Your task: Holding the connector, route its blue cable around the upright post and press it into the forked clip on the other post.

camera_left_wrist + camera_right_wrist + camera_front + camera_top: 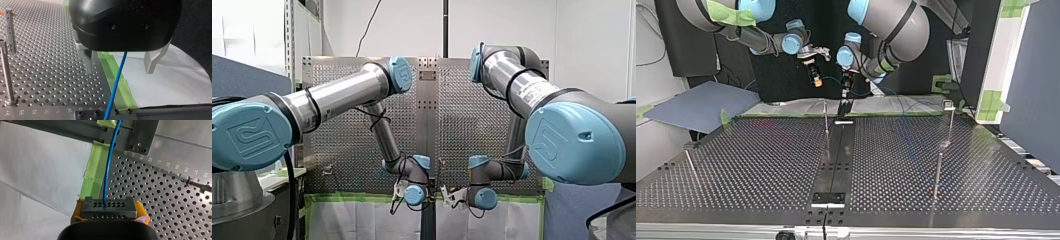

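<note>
The perforated metal desk (pixel 761 165) has a dark, plain strip (pixel 835 160) down its middle. Thin posts stand on it: a middle post (pixel 826 125) by the strip, a right post (pixel 949 125) and a left post (pixel 691 162). Green tape (pixel 117 85) runs along one edge, with a white sheet (pixel 170 82) beside it.

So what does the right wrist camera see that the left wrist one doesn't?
Only the right wrist view shows the connector, clamped between my right hand's yellow pads. Only the left wrist view shows my left hand, open. Both show a post, the cable, the tape and the table.
</note>
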Controlling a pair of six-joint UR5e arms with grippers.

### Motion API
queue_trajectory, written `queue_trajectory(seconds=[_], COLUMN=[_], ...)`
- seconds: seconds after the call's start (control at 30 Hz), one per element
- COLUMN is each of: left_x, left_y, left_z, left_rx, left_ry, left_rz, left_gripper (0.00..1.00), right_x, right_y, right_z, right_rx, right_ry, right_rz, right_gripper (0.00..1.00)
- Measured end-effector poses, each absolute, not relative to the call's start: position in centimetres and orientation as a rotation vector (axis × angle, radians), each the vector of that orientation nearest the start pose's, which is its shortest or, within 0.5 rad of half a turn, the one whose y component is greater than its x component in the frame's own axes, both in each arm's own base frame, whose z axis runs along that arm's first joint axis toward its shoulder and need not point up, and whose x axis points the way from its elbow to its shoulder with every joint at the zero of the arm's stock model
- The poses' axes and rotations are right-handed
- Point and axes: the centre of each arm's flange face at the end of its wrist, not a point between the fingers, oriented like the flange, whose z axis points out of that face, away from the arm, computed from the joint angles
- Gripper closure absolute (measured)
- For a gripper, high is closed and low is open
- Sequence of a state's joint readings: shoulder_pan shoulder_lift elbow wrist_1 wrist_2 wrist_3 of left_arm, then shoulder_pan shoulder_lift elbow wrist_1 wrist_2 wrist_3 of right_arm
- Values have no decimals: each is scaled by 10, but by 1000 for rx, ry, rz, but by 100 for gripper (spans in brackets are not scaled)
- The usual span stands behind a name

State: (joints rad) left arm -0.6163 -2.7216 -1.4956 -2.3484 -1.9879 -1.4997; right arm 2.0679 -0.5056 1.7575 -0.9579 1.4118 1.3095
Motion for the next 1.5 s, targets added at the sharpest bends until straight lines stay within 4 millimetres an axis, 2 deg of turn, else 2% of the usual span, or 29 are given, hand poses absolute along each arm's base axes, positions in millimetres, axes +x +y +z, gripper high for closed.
queue_trajectory(seconds=[0.03, 0.07, 0.1, 0.13, 0.17, 0.2, 0.23, 0.27, 0.3, 0.33, 0.43, 0.47, 0.5, 0.53, 0.93, 1.5], left_x=[464, 464, 464, 464, 464, 464, 464, 464, 465, 465, 466, 466, 466, 466, 472, 461], left_y=[-442, -442, -441, -441, -441, -441, -441, -441, -441, -442, -442, -442, -442, -442, -434, -446], left_z=[-130, -131, -131, -131, -131, -131, -131, -131, -131, -131, -130, -130, -130, -130, -126, -125], left_rx=[337, 336, 335, 335, 335, 336, 336, 338, 341, 345, 356, 356, 354, 351, 239, 226], left_ry=[1797, 1798, 1800, 1802, 1803, 1804, 1803, 1802, 1799, 1797, 1788, 1787, 1784, 1783, 1765, 1740], left_rz=[3, 3, 3, 4, 4, 5, 5, 4, 4, 3, 11, 16, 23, 29, 65, 42], left_gripper=[0, 11, 11, 45, 69, 69, 89, 93, 93, 89, 89, 95, 95, 99, 99, 99], right_x=[398, 398, 398, 398, 398, 398, 398, 398, 398, 398, 396, 396, 396, 395, 388, 383], right_y=[-421, -421, -421, -421, -421, -421, -420, -420, -420, -421, -422, -422, -423, -423, -430, -451], right_z=[-128, -128, -128, -128, -128, -128, -128, -128, -128, -128, -128, -128, -128, -128, -128, -123], right_rx=[1985, 1987, 1987, 1988, 1989, 1989, 1989, 1989, 1989, 1989, 1987, 1985, 1985, 1984, 1968, 1939], right_ry=[-717, -717, -717, -717, -717, -717, -717, -717, -717, -717, -720, -721, -722, -723, -741, -749], right_rz=[1330, 1328, 1327, 1325, 1324, 1323, 1323, 1322, 1322, 1322, 1319, 1318, 1318, 1317, 1311, 1314], right_gripper=[100, 100, 100, 100, 100, 100, 100, 100, 100, 100, 100, 100, 100, 100, 100, 100])
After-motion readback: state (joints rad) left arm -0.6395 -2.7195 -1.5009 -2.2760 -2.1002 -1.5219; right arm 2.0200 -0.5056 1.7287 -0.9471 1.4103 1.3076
